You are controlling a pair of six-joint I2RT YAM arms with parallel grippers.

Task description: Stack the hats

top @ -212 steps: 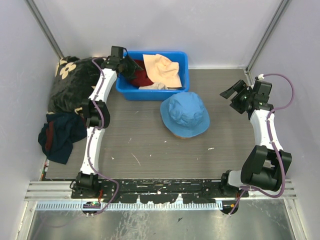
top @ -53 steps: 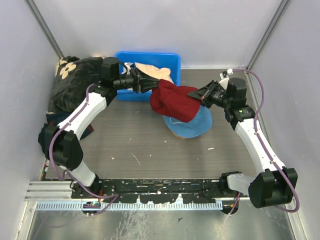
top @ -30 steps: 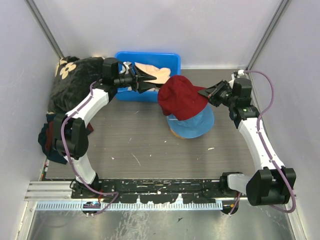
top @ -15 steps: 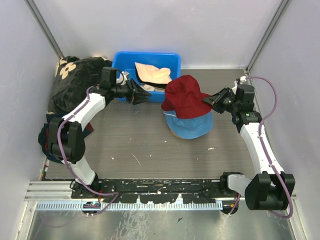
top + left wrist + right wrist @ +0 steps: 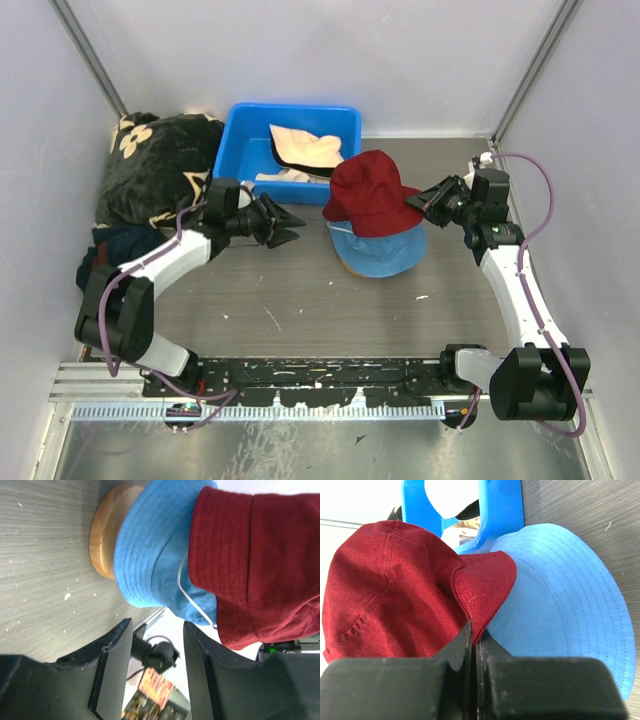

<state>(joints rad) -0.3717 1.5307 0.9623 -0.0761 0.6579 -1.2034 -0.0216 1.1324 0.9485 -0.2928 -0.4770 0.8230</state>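
A dark red hat (image 5: 368, 195) sits on top of a light blue hat (image 5: 388, 250), which covers a round wooden base (image 5: 102, 535). My right gripper (image 5: 425, 203) is shut on the red hat's brim (image 5: 482, 587) at its right side, jaws pinched flat on the fabric (image 5: 475, 630). My left gripper (image 5: 290, 222) stands open and empty well above the table, left of the two hats and pointing at them (image 5: 156, 630). Cream-beige hat fabric (image 5: 305, 148) lies in the blue bin (image 5: 300, 108).
The blue bin stands at the back, just behind the stacked hats (image 5: 502, 510). A black blanket with cream flowers (image 5: 150, 165) is piled at the back left. A navy cloth with red trim (image 5: 112, 255) lies in front of it, by the left arm.
The red hat has come down onto the blue hat, still held by the right gripper. My left gripper has pulled out of the bin and moved nearer, over the table left of the hats.
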